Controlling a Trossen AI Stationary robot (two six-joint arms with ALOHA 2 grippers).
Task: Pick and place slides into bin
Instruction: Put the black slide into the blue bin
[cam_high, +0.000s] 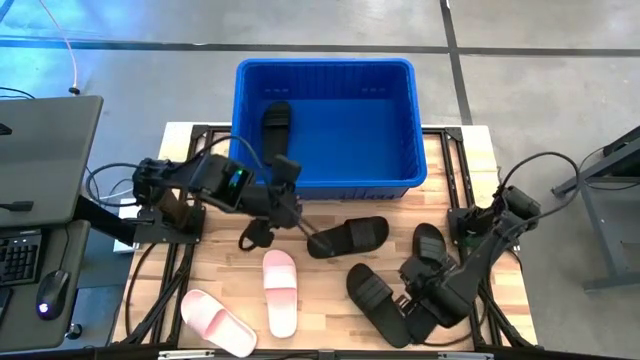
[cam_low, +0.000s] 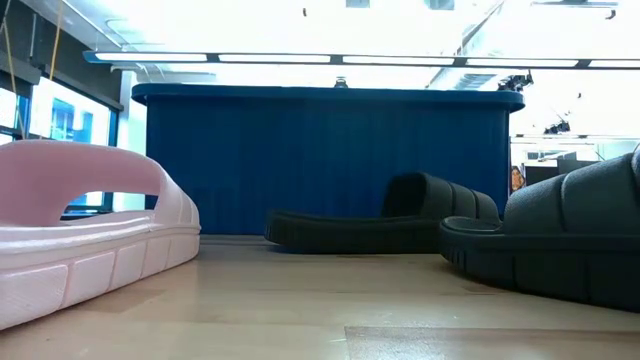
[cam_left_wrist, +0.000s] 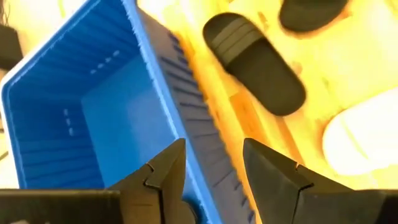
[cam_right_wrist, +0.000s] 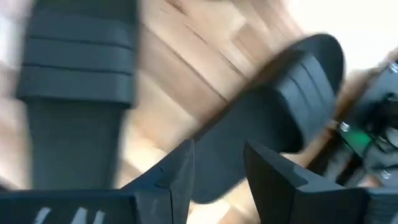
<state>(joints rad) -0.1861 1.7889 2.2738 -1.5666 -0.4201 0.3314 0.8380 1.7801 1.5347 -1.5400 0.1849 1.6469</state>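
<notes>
The blue bin (cam_high: 325, 125) stands at the table's far middle, with one black slide (cam_high: 276, 122) lying on its floor at the left. My left gripper (cam_high: 287, 188) is open and empty, hovering over the bin's near wall (cam_left_wrist: 186, 118). A black slide (cam_high: 350, 237) lies on the table just near the bin. Two more black slides (cam_high: 432, 250) (cam_high: 375, 298) lie at the near right. My right gripper (cam_high: 410, 300) is open just above them, with one black slide (cam_right_wrist: 267, 124) showing past its fingers. Two pink slides (cam_high: 280, 290) (cam_high: 215, 322) lie flat at the near left.
A desk with a keyboard and mouse (cam_high: 40, 290) stands off the table's left. The arm mounts and cables (cam_high: 470, 215) sit at both table sides. In the low view, the pink slide (cam_low: 90, 230) and black slides (cam_low: 380, 225) stand before the bin wall (cam_low: 330, 160).
</notes>
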